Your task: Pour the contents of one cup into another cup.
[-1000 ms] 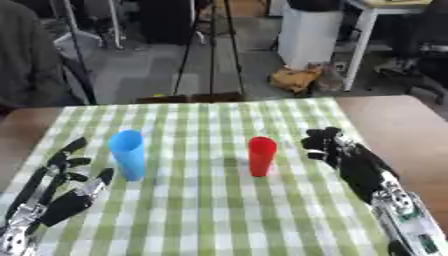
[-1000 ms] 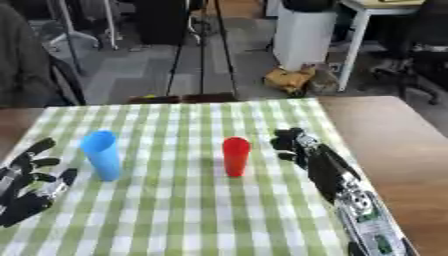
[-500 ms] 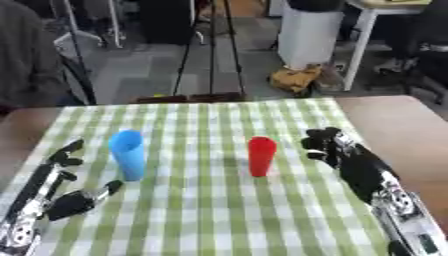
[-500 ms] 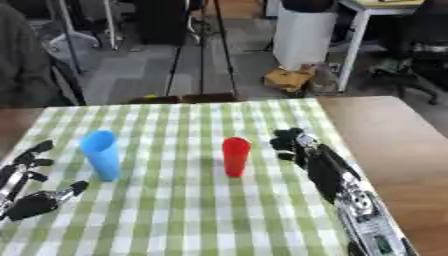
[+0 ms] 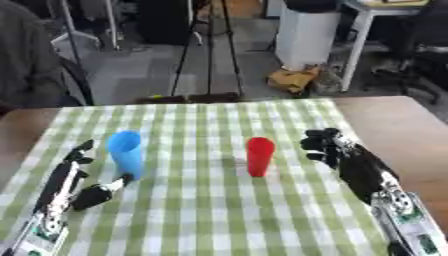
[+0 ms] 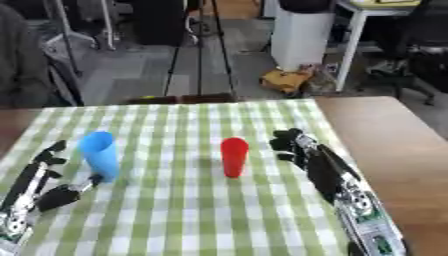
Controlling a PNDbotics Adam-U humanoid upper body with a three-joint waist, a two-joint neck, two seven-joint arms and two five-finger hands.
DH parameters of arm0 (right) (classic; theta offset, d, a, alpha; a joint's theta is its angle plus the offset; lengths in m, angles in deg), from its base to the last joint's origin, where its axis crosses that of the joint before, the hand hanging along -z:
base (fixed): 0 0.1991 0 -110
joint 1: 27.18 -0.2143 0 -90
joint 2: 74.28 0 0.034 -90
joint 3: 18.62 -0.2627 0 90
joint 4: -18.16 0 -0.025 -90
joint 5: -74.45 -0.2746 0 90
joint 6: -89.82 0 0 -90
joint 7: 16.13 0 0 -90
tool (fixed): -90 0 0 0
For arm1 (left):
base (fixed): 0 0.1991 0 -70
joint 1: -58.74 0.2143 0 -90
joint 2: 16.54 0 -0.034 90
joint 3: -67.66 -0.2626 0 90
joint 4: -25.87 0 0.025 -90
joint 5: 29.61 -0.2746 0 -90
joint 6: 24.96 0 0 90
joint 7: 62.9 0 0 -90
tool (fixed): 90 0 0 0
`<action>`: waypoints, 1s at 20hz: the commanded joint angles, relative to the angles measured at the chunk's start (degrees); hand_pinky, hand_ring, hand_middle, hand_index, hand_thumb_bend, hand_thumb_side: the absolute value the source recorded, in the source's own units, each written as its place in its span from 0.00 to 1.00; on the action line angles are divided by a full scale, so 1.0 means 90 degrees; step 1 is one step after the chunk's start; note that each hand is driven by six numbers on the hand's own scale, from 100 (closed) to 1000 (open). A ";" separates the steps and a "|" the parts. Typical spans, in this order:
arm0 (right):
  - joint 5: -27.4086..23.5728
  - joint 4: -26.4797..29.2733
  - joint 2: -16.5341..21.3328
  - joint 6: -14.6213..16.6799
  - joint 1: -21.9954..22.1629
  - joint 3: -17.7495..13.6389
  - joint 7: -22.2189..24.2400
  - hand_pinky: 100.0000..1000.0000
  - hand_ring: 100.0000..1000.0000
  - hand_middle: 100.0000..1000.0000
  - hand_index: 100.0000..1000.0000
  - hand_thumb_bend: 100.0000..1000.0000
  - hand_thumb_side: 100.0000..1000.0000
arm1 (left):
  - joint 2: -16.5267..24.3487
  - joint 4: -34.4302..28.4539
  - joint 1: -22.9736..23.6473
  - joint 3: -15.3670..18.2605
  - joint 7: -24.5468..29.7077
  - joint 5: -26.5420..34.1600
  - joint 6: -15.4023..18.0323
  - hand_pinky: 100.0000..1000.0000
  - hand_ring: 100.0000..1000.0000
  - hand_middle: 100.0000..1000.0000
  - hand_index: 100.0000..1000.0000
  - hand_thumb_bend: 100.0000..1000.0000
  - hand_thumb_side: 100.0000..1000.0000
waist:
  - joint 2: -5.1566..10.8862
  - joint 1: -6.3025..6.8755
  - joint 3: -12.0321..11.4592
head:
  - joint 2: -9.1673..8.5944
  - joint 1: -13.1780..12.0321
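Left eye view. Two cups counted: one tall blue plastic cup [image 5: 126, 152], upright, left of centre; one tall red plastic cup [image 5: 259, 156], upright, near centre, well apart from the blue. Two black robot hands counted. Left hand [image 5: 77, 182] just beside the blue cup, fingers straight, thumb extended toward the cup base, grasping nothing. Right hand [image 5: 339, 155] near the red cup, not touching, fingers relaxed, released.

Right eye view. Same count. Green-and-white checked cloth [image 6: 192, 210] over a brown wooden desk [image 6: 394, 140]. Beyond: grey floor [image 6: 131, 75], white bin [image 6: 302, 37], black tripod legs [image 6: 179, 45].
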State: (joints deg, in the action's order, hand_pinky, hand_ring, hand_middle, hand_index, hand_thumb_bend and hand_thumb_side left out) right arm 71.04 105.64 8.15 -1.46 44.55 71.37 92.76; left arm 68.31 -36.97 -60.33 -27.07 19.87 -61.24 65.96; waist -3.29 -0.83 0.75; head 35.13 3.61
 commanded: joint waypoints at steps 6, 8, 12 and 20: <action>-0.0010 0.0052 0.0065 0.0018 -0.0087 -0.0020 0.0027 0.86 0.86 0.73 0.86 0.00 0.99 | -0.0090 0.0363 -0.0368 0.0125 -0.0216 -0.0143 0.0171 0.65 0.80 0.90 1.00 0.64 0.43 | 0.0040 0.0009 0.0026 | -0.0035 -0.0019; -0.0008 0.0052 0.0065 0.0019 -0.0088 -0.0018 0.0031 0.86 0.86 0.73 0.86 0.00 0.99 | -0.0121 0.0433 -0.0406 0.0147 -0.0236 -0.0160 0.0176 0.65 0.80 0.90 1.00 0.64 0.43 | 0.0039 0.0006 0.0030 | -0.0035 -0.0026; -0.0006 0.0047 0.0064 0.0022 -0.0088 -0.0017 0.0034 0.86 0.86 0.73 0.86 0.00 0.99 | -0.0178 0.0565 -0.0478 0.0199 -0.0328 -0.0208 0.0142 0.65 0.80 0.90 1.00 0.63 0.43 | 0.0038 -0.0006 0.0045 | -0.0034 -0.0036; -0.0005 0.0040 0.0054 0.0026 -0.0087 -0.0012 0.0041 0.86 0.86 0.73 0.86 0.00 0.99 | -0.0298 0.0832 -0.0611 0.0253 -0.0456 -0.0309 0.0097 0.65 0.80 0.90 1.00 0.62 0.45 | 0.0039 -0.0015 0.0067 | -0.0028 -0.0052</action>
State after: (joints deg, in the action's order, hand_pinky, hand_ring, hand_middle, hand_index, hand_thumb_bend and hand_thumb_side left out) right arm 71.05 105.36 8.07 -1.30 44.55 71.39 92.99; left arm 65.37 -29.17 -64.40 -25.30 16.11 -63.67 66.79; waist -3.53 -0.99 1.28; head 35.13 3.29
